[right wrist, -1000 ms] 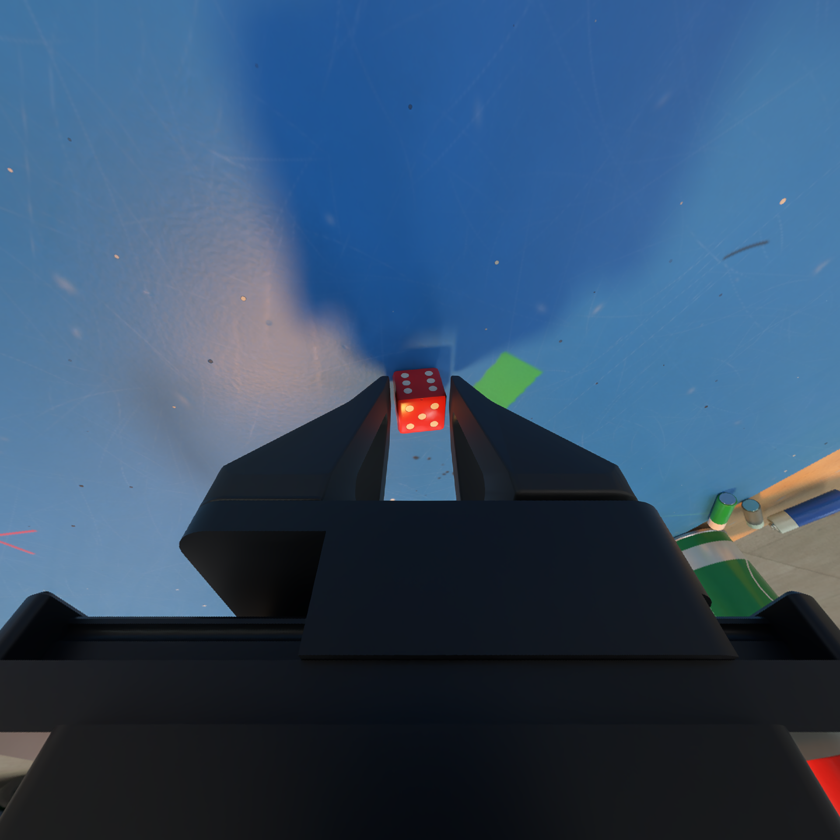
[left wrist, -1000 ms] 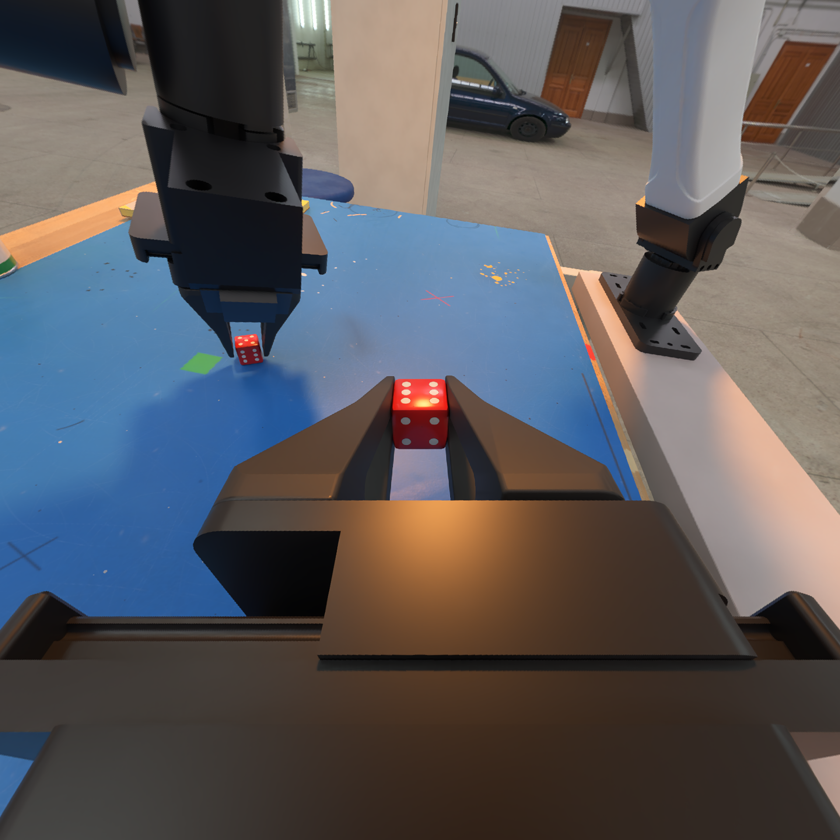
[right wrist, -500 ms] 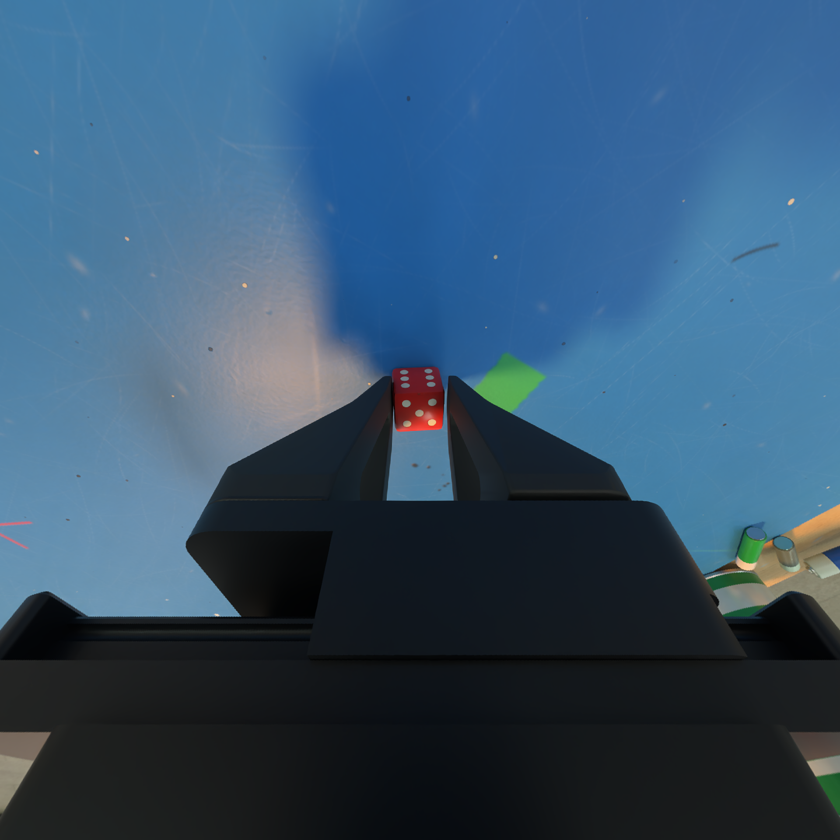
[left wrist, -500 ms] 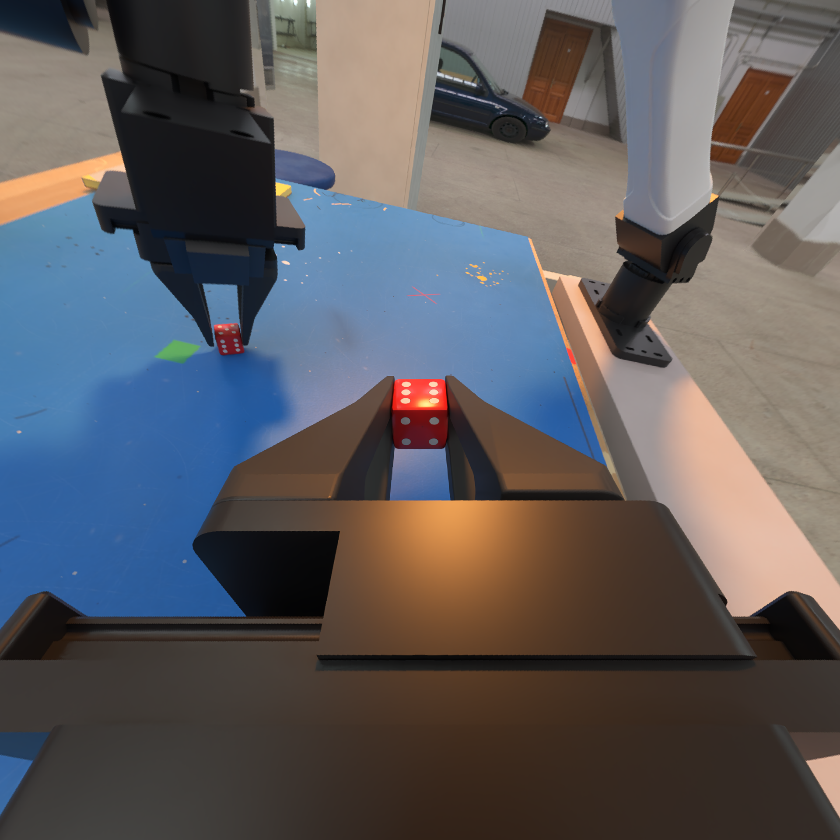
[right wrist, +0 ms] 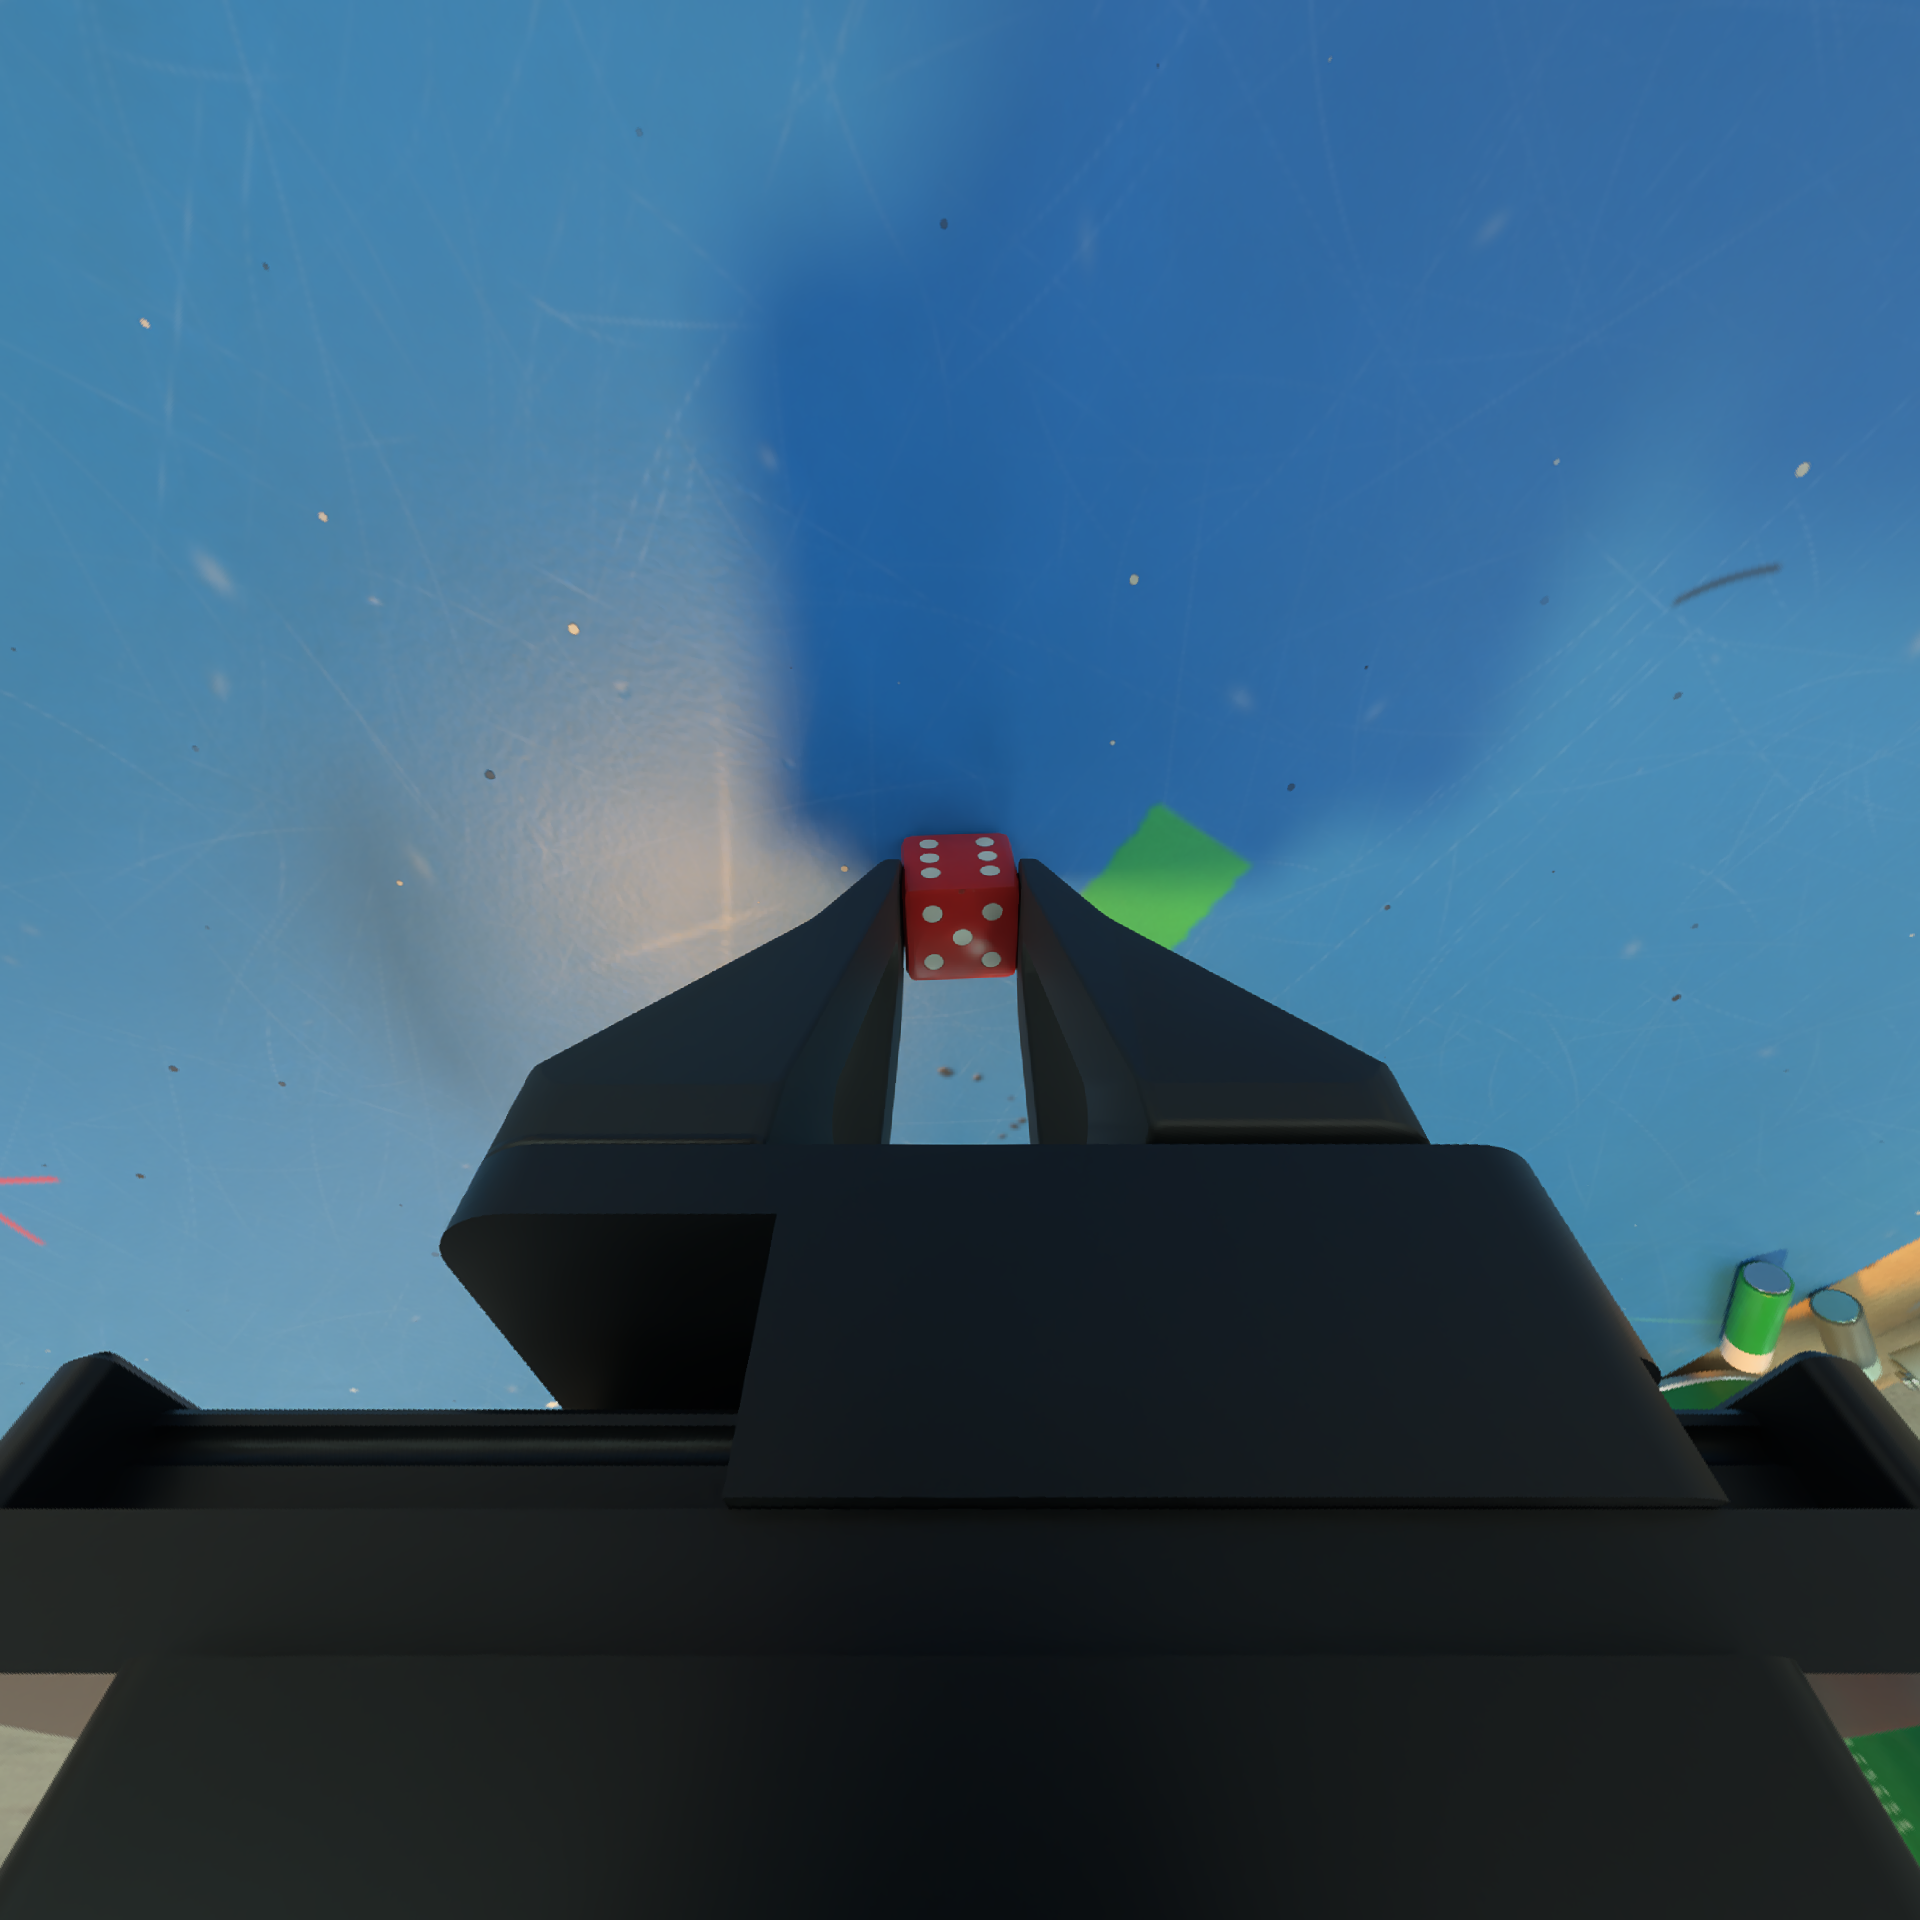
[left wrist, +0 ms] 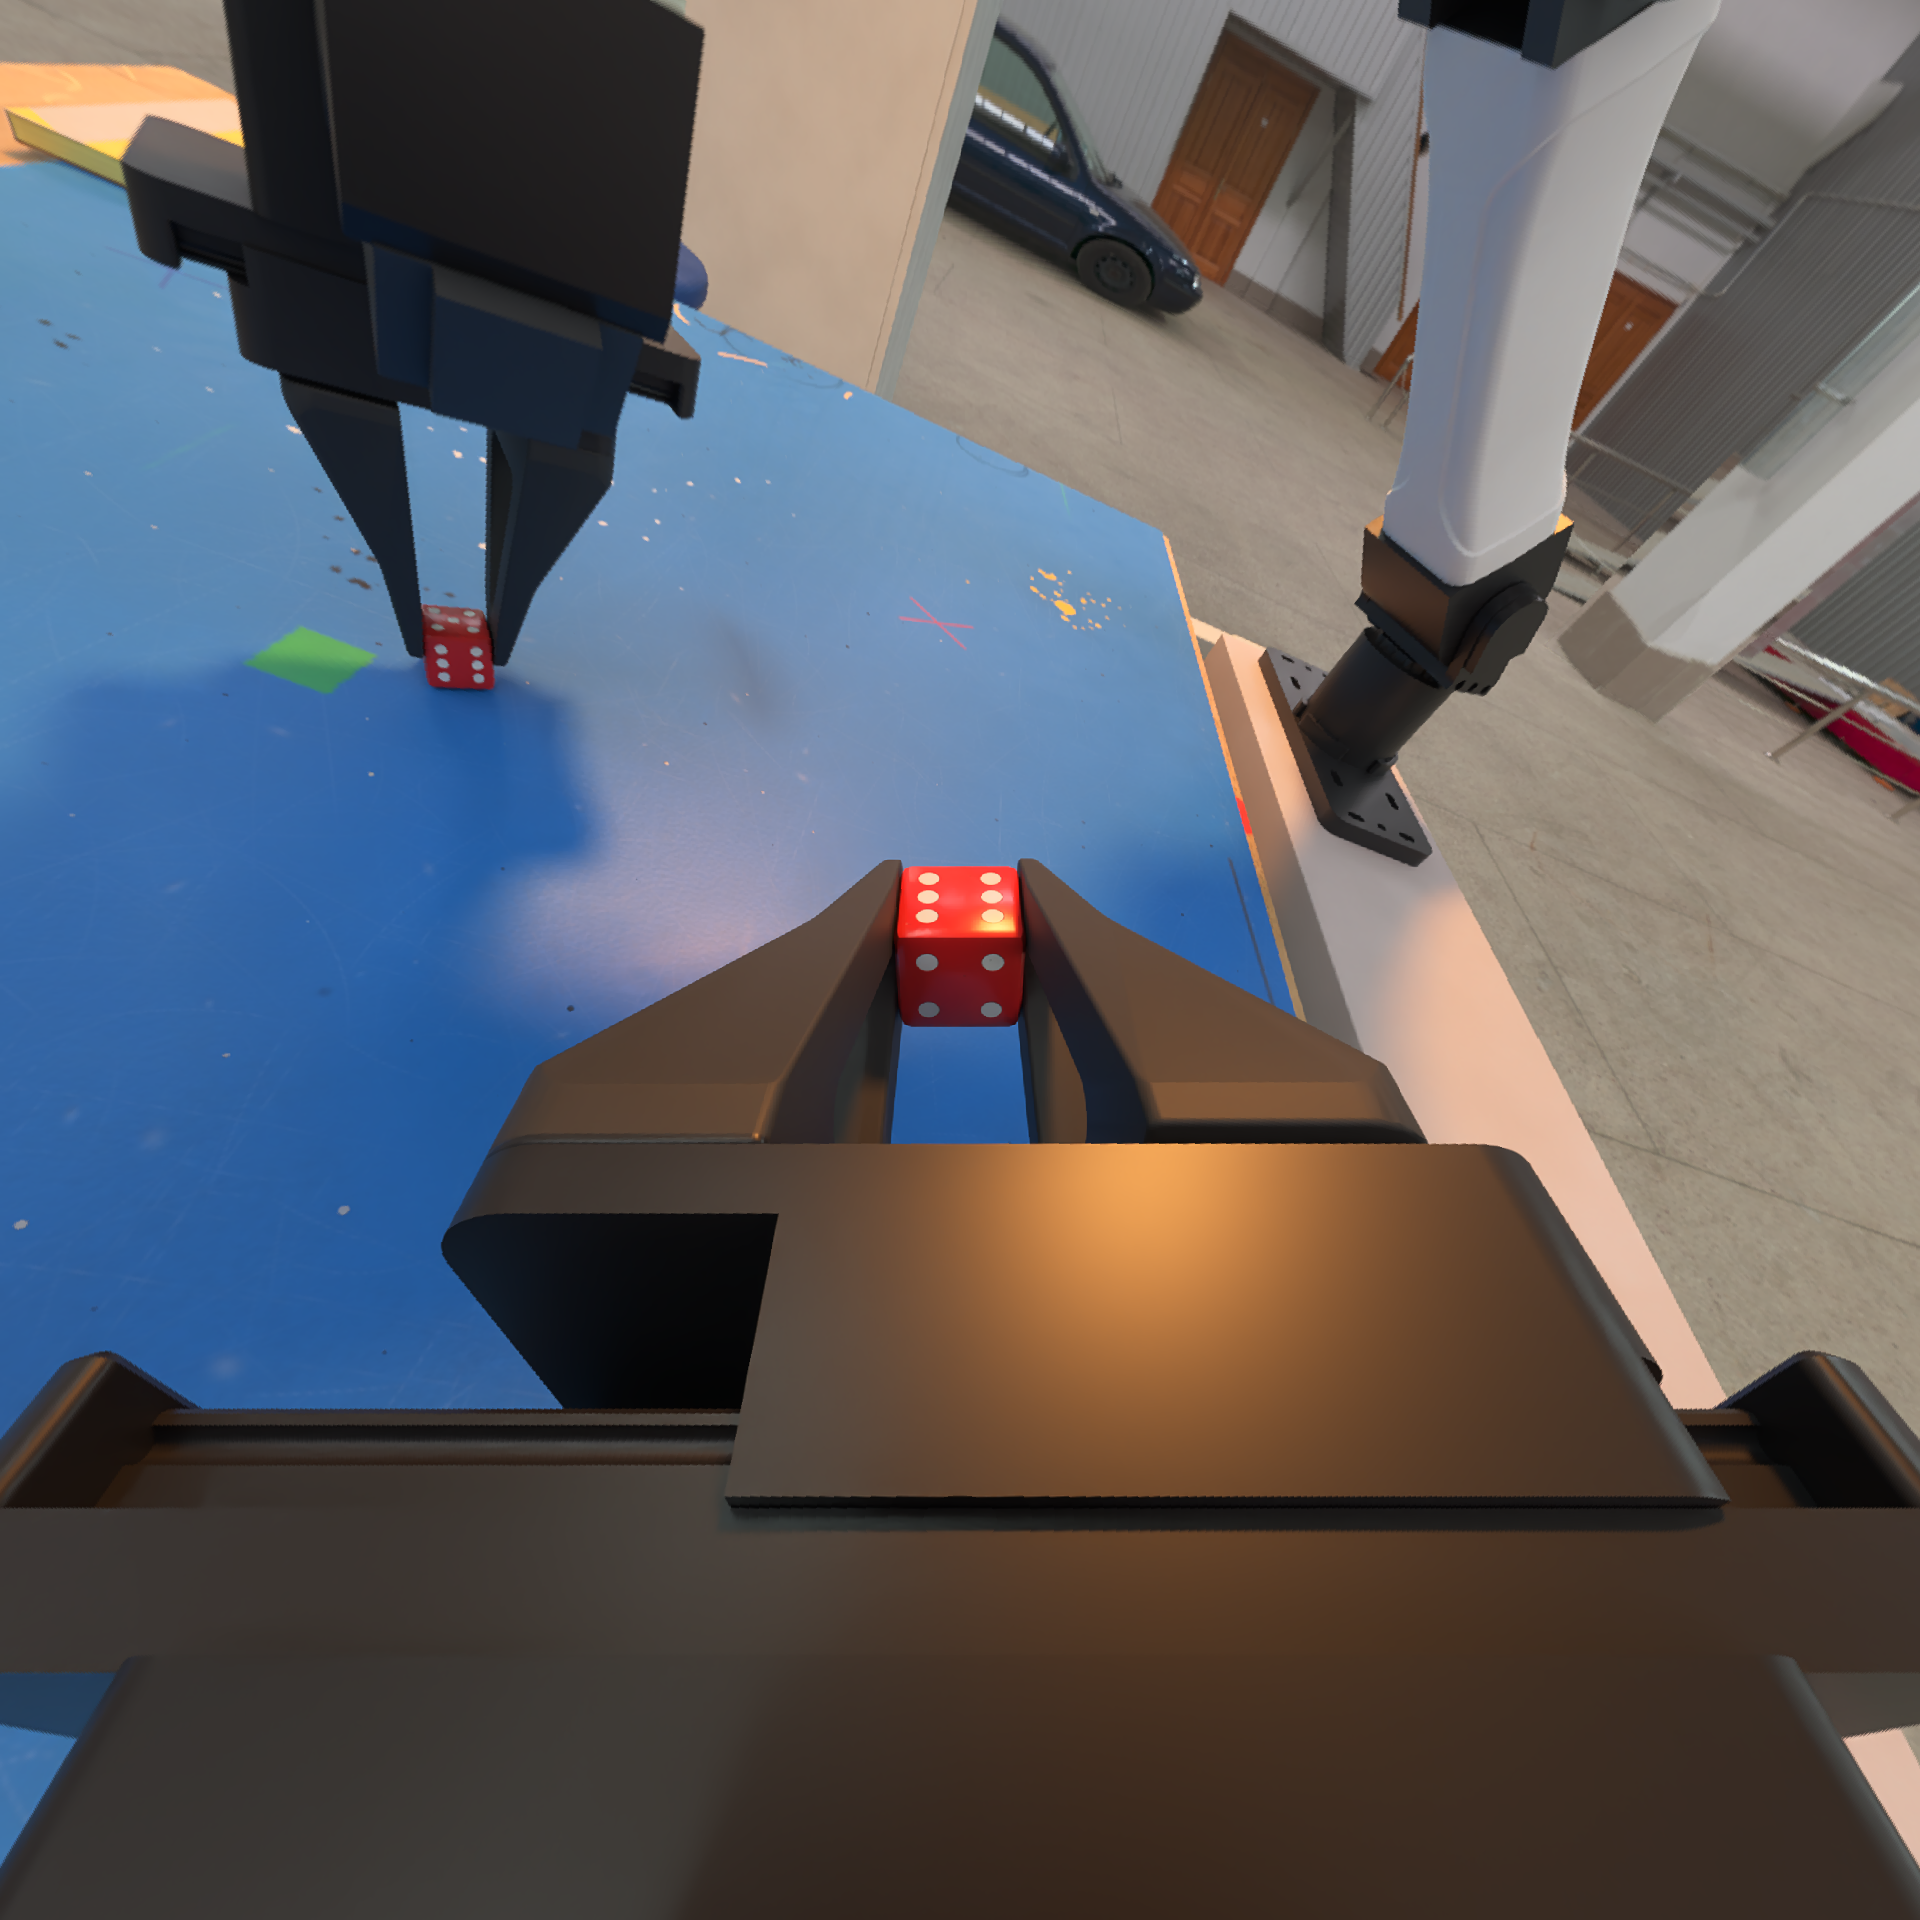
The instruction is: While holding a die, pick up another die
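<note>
Holding: left pincer clamped on a red die above the blue tabletop. Right pincer clamped on second red die, beside green patch.

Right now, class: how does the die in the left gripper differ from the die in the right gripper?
The left gripper's die hangs clear above the blue table; the right gripper's die sits at the table surface beside a green patch. The left gripper points forward, the right gripper straight down. Both dice are red with white pips, each pinched between two fingers.

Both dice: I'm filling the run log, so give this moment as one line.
left claw: shut on die | right claw: shut on second die, low over blue table | green patch: beside it
</note>
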{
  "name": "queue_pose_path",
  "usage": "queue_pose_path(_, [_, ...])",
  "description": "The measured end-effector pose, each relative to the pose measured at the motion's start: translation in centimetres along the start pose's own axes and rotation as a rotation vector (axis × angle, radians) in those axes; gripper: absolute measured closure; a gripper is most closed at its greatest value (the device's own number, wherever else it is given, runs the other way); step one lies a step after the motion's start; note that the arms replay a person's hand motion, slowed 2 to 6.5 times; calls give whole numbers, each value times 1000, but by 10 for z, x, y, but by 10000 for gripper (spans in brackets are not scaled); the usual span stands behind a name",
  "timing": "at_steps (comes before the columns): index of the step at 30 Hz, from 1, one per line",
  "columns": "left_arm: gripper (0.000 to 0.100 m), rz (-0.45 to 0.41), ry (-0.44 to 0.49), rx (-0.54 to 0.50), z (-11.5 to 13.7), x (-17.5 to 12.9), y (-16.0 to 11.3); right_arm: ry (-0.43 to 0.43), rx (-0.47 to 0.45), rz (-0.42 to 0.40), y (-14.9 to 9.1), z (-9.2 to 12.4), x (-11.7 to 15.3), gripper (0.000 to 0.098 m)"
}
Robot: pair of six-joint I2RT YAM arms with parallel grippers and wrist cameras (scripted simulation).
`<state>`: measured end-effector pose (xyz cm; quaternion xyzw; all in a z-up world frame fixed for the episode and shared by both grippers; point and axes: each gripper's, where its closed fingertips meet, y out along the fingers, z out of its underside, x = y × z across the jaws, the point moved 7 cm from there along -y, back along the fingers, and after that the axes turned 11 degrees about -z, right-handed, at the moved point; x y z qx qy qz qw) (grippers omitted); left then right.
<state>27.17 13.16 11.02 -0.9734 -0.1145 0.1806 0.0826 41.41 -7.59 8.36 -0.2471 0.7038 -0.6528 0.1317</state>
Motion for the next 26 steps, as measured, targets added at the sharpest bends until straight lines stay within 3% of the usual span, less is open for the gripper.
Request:
queue_pose_path(8, [821, -12, 8, 48, -2, -4, 7, 82, -29, -14, -1, 0, -2, 797])
queue_pose_path(13, [821, -14, -47, 36, -14, -7, 12, 137, -34, 40, -1, -9, 2, 796])
queue_pose_path(17, [821, -31, -75, 4, -32, -9, 11, 168, -93, 106, -11, -30, 11, 796])
queue_pose_path(21, [821, -40, -87, -52, -54, -13, 6, 222, -255, 196, -38, -61, 29, 797])
queue_pose_path(26, [821, -15, -128, -155, -81, -16, -6, 343, -606, 221, -71, -103, 63, 798])
